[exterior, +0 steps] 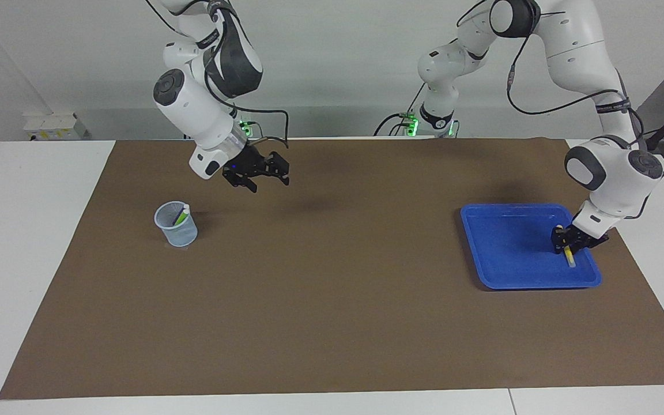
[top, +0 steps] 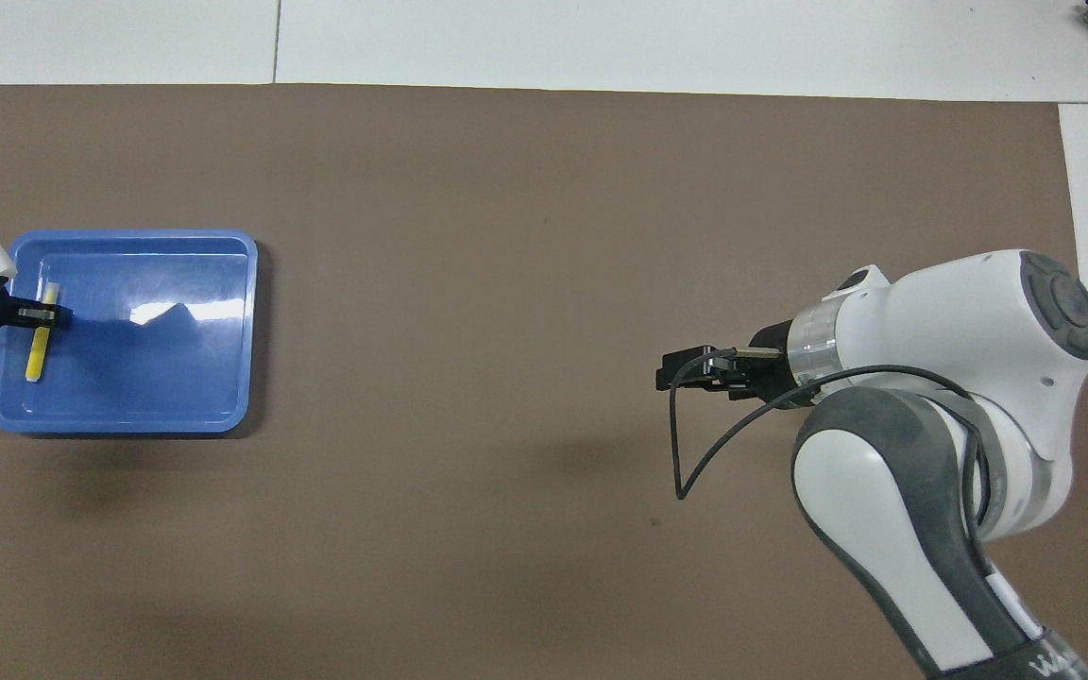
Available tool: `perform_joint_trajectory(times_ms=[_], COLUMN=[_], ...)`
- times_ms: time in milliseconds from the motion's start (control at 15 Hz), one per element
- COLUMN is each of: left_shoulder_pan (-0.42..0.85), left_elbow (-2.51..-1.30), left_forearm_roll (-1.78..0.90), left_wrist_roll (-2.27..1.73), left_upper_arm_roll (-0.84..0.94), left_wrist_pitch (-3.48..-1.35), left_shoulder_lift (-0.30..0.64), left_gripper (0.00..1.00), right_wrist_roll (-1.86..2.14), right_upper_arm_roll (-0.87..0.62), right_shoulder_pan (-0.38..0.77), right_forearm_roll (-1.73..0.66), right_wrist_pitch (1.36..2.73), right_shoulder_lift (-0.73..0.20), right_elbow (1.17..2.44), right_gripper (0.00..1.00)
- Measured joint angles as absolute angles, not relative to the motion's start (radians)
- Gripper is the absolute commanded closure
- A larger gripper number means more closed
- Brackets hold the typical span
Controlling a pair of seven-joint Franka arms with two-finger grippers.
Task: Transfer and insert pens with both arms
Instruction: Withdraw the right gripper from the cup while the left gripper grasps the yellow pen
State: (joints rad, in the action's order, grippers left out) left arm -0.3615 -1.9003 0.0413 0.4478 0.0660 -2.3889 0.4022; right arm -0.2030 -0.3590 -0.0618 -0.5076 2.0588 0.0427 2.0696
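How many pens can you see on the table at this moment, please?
2. A green pen stands in the clear cup toward the right arm's end; a yellow pen lies in the blue tray under the left gripper. Another may be hidden in the cup.

Pretty even, bright indoor light from above, nothing harsh. Soft blurry shadows sit on the brown mat (exterior: pixel 332 288) under each arm. The blue tray (top: pixel 128 420) catches a white glare patch on its floor, just past the left gripper's (top: pixel 51 315) fingertips, with a dark shadow beside it. Both views look sharp, with no obvious motion blur or edge warping.
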Motion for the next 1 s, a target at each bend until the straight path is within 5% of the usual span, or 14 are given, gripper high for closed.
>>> perform_joint_trajectory(times_ms=[134,1003], left_shoulder_pan=[-0.361,-0.320], left_elbow=[-1.900,-1.838], left_forearm_roll=[0.041,0.012], left_wrist_roll=[0.447,0.219], left_upper_arm_roll=[0.068,0.076], left_wrist_pitch=[-2.392,-2.245], left_shoulder_lift=[0.402,0.399], left_gripper=[1.00,1.00], right_wrist_roll=[-0.315,-0.447], right_upper_arm_roll=[-0.363,-0.367], right_shoulder_pan=[-0.019,0.193], right_forearm_roll=[-0.520,-0.707], right_wrist_pitch=[2.104,2.426], right_shoulder_lift=[0.043,0.027], right_elbow=[2.070,2.072], right_gripper=[0.00,0.00])
